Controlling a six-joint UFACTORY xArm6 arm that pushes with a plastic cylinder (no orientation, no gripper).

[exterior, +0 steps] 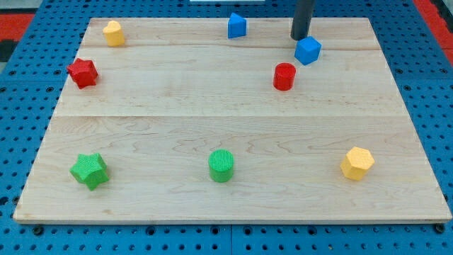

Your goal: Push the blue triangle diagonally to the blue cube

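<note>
Blue triangle [237,25] sits well apart from blue cube [308,50]; gripperless tip [301,37], beside cube, holds nothing; push remains.

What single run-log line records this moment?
tip: just above-left of blue cube | blue triangle: top edge, left of tip, untouched | push: not yet done

Wooden bench [233,124] carrying eight small blocks.

Along the view's top: a yellow block [113,32] at left, a blue triangle [236,25] mid-way, a blue cube [308,50] further right; my tip [301,38] stands just beside the cube, on its upper left. A red star [83,73] sits at left, a red cylinder [284,76] just below the cube. Along the bottom: green star [90,171], green cylinder [221,166], yellow hexagon [357,163].
</note>
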